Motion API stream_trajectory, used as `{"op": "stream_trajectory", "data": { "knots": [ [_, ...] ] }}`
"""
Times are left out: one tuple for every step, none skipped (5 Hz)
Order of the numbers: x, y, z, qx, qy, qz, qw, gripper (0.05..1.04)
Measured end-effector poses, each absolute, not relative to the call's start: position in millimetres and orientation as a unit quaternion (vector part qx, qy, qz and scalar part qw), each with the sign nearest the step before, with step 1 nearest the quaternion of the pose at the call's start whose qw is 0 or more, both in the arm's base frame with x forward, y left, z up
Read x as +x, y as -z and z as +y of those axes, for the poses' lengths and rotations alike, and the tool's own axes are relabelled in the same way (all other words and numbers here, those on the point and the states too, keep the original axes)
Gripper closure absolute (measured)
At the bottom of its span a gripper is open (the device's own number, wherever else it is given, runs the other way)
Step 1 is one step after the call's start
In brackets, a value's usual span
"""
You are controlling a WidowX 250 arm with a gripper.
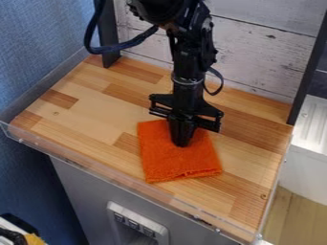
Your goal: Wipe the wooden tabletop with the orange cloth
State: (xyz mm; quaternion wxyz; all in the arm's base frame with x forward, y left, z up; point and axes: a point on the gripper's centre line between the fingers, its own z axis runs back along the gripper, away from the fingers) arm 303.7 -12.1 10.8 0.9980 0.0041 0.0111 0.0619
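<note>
Black robot arm point(188, 67) comes in from the top edge and hangs down over a wooden worktop point(89, 117). The gripper point(181, 141) points straight down, clenched, fingers together at the middle of its wide crosspiece. Its tips are over an orange cloth point(179, 163) and look to be touching it; can't tell whether a pinch of fabric is caught between them.

Cloth lies flat, roughly square, a bit right of the worktop's middle, set at a slight angle. The gripper covers part of its far half; the near half is in plain sight, right down to the near edge.

Worktop is light and darker wood blocks, with a clear plastic lip point(96, 168) along the front. Behind it stands a whitewashed plank panel point(265, 40) between two dark posts, left post point(109, 38) and right post point(309, 67). A dark cable point(121, 47) loops off the arm's left-hand side in the view. Textured blue surface point(38, 52) at far left. Below the front lip, a grey front point(80, 194) with a light panel of switches or sockets point(115, 210). At the right edge, a white ribbed unit point(310, 127), with pale wood flooring point(290, 217) below it.
</note>
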Motion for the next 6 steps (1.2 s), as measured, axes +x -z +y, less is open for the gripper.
{"op": "stream_trajectory", "data": {
  "knots": [
    [315, -10, -14, 0.001, -0.051, 0.012, 0.999, 1.025],
    [327, -9, -16, -0.004, -0.044, 0.007, 0.999, 1.025],
    [332, -9, -17, -0.004, -0.038, 0.003, 0.999, 1.025],
    [340, -9, -21, -0.004, -0.029, -0.002, 1.0, 1.025],
    [342, -10, -21, -0.003, -0.021, -0.001, 1.0, 1.025],
    [347, -11, -22, -0.002, -0.012, 0.004, 1.0, 0.999]
  ]
}}
